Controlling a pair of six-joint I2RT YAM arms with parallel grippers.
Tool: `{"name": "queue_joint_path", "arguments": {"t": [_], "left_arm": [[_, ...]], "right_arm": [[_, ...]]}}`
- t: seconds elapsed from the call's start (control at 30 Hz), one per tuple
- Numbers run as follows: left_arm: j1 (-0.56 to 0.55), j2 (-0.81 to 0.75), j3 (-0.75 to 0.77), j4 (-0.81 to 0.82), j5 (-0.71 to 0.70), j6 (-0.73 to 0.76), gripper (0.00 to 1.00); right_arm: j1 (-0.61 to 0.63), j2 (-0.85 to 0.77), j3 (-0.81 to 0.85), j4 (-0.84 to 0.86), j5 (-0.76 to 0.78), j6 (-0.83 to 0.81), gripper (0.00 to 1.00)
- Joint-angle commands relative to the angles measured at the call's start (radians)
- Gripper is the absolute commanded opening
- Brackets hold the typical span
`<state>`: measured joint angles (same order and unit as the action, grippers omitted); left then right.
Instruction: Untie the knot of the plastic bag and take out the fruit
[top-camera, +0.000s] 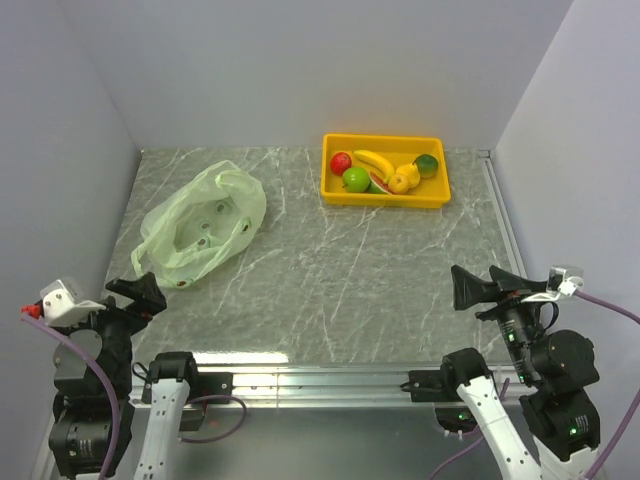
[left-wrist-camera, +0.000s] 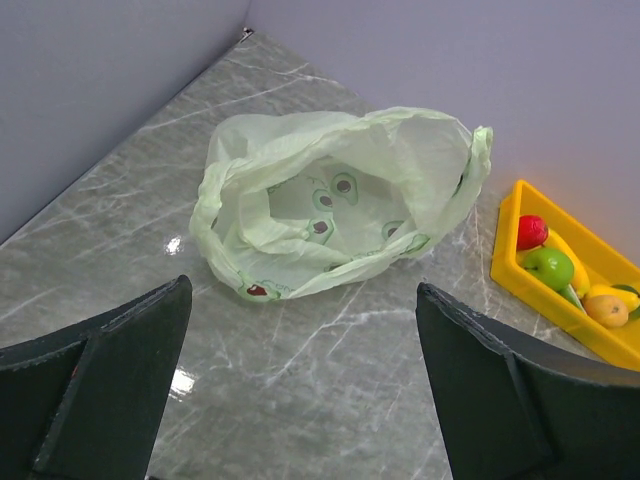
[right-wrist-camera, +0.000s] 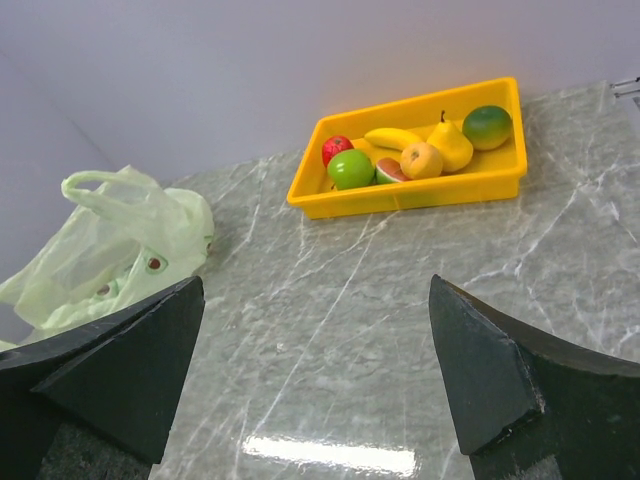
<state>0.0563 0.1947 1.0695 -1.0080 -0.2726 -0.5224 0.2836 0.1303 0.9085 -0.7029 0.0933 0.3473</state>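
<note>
The pale green plastic bag (top-camera: 200, 225) lies flat and open at the left of the table, its mouth wide and no fruit showing inside; it also shows in the left wrist view (left-wrist-camera: 330, 200) and the right wrist view (right-wrist-camera: 110, 250). No knot shows, and the handle loops lie loose. The fruit lies in a yellow tray (top-camera: 385, 200): red apple (top-camera: 341, 162), green apple (top-camera: 356, 179), banana (top-camera: 375, 160), pear (top-camera: 408, 175), citrus (top-camera: 427, 165). My left gripper (top-camera: 135, 295) (left-wrist-camera: 303, 287) is open and empty, near of the bag. My right gripper (top-camera: 475, 288) (right-wrist-camera: 315, 282) is open and empty at the near right.
The tray (right-wrist-camera: 420, 195) stands at the back, right of centre, close to the rear wall. Grey walls close in the table on the left, back and right. A metal rail runs along the near edge between the arm bases.
</note>
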Motion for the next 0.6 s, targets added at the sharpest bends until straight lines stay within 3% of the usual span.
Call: {"name": "queue_joint_path", "arguments": {"t": [0.0, 0.57], "left_arm": [[-0.001, -0.028, 0.012, -0.014, 0.018, 0.027, 0.99], [-0.001, -0.035, 0.009, 0.017, 0.015, 0.03, 0.99]], "right_arm": [[0.012, -0.018, 0.006, 0.022, 0.037, -0.011, 1.0], [0.023, 0.017, -0.016, 0.072, 0.029, -0.008, 1.0]]}}
